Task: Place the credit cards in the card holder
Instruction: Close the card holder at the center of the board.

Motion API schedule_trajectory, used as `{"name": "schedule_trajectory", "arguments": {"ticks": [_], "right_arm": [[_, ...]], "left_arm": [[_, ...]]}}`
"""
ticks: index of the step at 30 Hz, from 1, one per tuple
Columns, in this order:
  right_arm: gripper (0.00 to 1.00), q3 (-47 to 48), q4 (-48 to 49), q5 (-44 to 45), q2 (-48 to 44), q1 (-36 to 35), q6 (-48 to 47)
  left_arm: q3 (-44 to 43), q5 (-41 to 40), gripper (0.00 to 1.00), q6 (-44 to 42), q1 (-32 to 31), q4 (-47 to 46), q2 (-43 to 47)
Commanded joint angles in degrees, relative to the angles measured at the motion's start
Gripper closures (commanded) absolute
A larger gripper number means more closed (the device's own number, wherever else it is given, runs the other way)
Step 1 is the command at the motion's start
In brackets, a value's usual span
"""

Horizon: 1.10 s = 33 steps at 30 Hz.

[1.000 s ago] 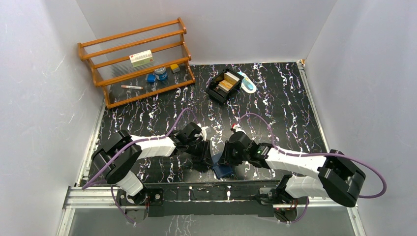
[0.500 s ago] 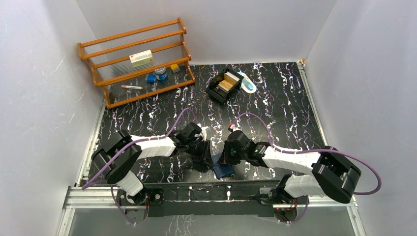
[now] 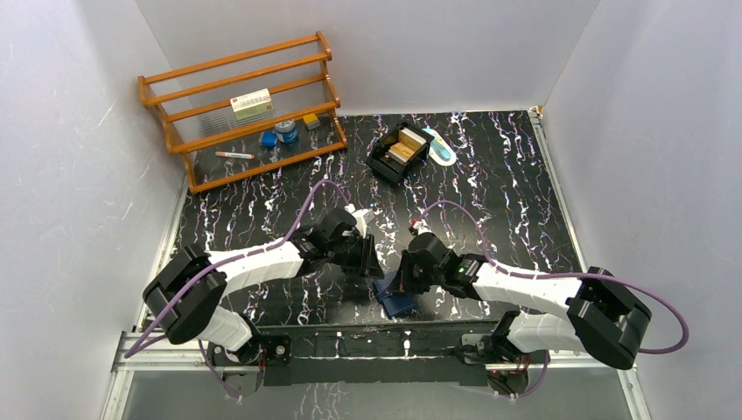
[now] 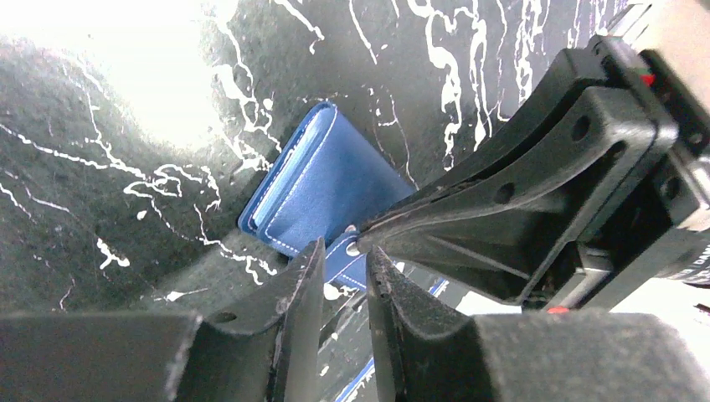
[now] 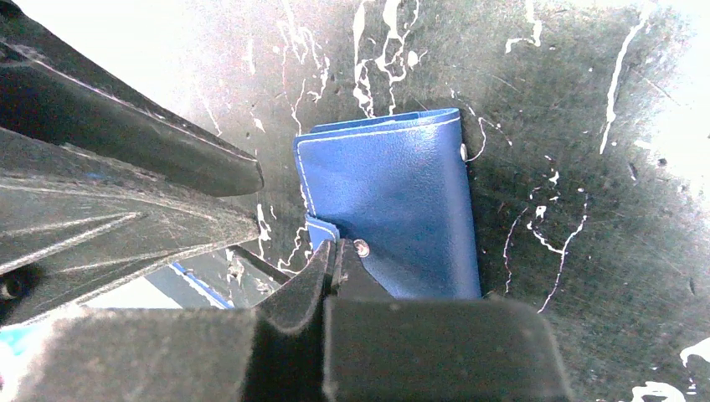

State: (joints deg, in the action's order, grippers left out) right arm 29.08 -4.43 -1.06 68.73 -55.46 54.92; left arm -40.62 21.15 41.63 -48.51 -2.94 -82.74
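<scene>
The navy-blue card holder (image 3: 398,302) lies folded on the black marbled table near the front edge, also plain in the wrist views (image 4: 326,188) (image 5: 402,209). My right gripper (image 5: 337,251) (image 3: 396,284) is shut on its small strap with the snap stud, at the holder's near corner. My left gripper (image 4: 343,255) (image 3: 372,264) faces it from the left, jaws a narrow gap apart, tips raised clear of that same strap and nothing gripped. The gold and tan credit cards (image 3: 404,143) sit stacked in a black tray far back.
The black tray (image 3: 382,163) stands at the back middle with a white and blue object (image 3: 442,150) beside it. A wooden rack (image 3: 262,162) at the back left holds a white-and-red box (image 3: 251,104) and small items. A small red-and-white piece (image 3: 417,227) lies behind my right wrist.
My right gripper has closed onto the card holder's strap. My left arm has risen and shifted slightly back, and its jaws have parted slightly.
</scene>
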Motion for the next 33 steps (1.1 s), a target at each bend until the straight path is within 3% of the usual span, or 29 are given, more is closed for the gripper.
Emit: {"name": "schedule_trajectory", "arguments": {"ticks": [1, 11, 33], "right_arm": [[1.00, -0.5, 0.9, 0.2, -1.2, 0.1, 1.4], [1.00, -1.9, 0.0, 1.3, -2.6, 0.1, 1.9], [1.00, -5.3, -0.9, 6.0, -0.7, 0.2, 1.4]], "left_arm": [[-1.9, -1.1, 0.77, -0.1, -0.3, -0.7, -0.4], [-1.0, 0.7, 0.80, -1.1, -0.3, -3.7, -8.3], [0.7, -0.1, 0.80, -1.6, -0.3, -3.6, -9.0]]}}
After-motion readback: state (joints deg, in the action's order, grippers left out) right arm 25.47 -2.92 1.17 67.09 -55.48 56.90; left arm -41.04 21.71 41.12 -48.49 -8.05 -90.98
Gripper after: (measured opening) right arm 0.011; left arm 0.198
